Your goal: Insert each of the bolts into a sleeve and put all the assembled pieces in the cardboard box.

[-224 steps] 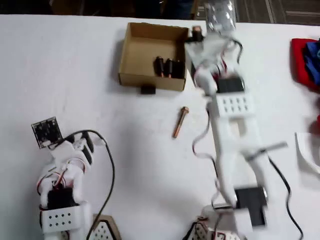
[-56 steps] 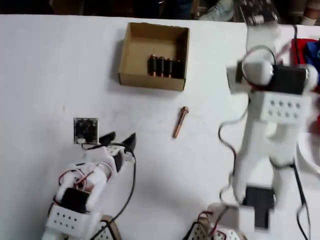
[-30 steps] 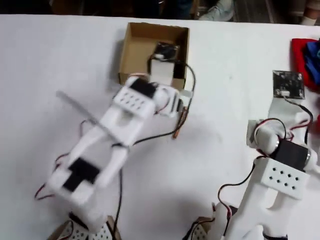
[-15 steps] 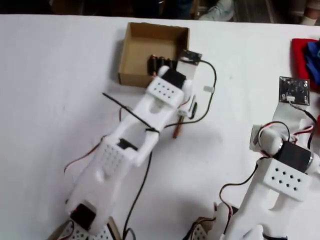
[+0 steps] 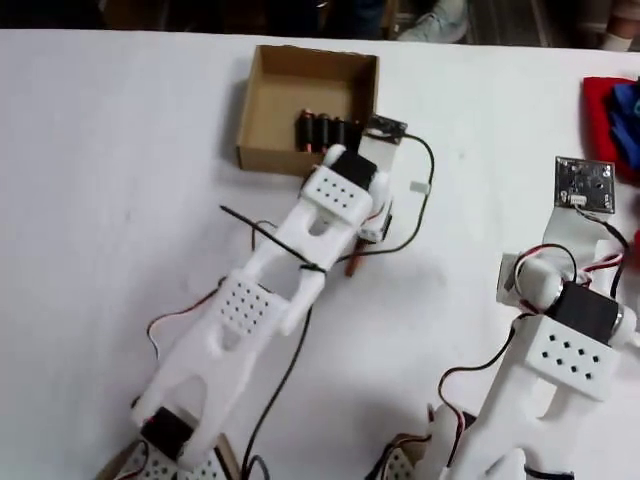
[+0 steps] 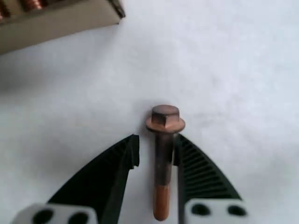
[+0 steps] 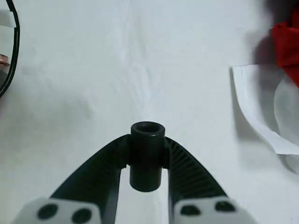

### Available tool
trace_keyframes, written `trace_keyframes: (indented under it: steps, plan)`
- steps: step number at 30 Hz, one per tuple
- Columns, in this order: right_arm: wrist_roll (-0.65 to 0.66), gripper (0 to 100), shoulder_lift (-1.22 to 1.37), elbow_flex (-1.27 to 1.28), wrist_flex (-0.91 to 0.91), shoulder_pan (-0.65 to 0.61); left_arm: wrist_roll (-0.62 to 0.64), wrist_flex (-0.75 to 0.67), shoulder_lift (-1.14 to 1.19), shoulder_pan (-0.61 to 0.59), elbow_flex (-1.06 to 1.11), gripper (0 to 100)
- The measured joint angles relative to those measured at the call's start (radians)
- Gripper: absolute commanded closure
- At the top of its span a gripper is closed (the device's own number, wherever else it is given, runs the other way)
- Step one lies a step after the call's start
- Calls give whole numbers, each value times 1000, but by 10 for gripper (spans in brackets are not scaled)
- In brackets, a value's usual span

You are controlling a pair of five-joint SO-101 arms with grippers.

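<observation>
**Left gripper.** The left gripper (image 6: 155,150) is released. Its jaws stand apart on either side of the bolt (image 6: 162,168), low over the bench (image 6: 233,60). One finger lies against or just beside the shank, and the other is clearly apart from it. The bolt lies flat on the bench with its flanged hex head pointing away from the gripper and its plain end towards the wrist.

**Bolt, handling.** The bolt looks like copper-coloured metal. It is judged stiff, dense for its size and not fragile. The round, smooth shank is likely to roll or slide sideways if one finger meets it first, so the jaws should close squarely across it. The recommended hold is on the shank just under the flange. The head then acts as a stop against slipping, and the plain end stays free to enter the bore.

**Right gripper.** The right gripper (image 7: 146,161) is clenched on a sleeve (image 7: 146,140), above the bench. The sleeve is a short black cylinder held across its outer wall, with the open bore facing away from the wrist.

**Sleeve, handling.** The sleeve is judged rigid and light. Its smooth wall may twist in the jaws under an off-axis push, so the bolt should be brought in along the bore axis.

**Surroundings.** The cardboard box (image 5: 262,100) stands near the bolt, towards the far edge of the bench. A row of assembled pieces (image 5: 325,130) lies inside it against the near wall. A white sheet (image 7: 261,102) and a red cloth (image 7: 286,37) lie to the side of the right arm.
</observation>
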Motion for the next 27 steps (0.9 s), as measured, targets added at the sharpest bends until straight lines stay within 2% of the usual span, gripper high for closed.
trace_keyframes:
  steps: [6,14,21,24,27]
  plan:
    - [0,978,-9,43,-12,0,-3,11,9,0,-9,976]
    - [0,978,-9,187,-126,0,-8,57,-44,-8,-6,976]
    - [0,978,-52,304,-235,-2,-8,149,-261,-5,-221,976]
    - [0,978,-167,388,-258,-58,-8,150,-351,-6,-272,976]
    - [0,978,-347,514,-296,-170,-8,150,-434,-6,-276,977]
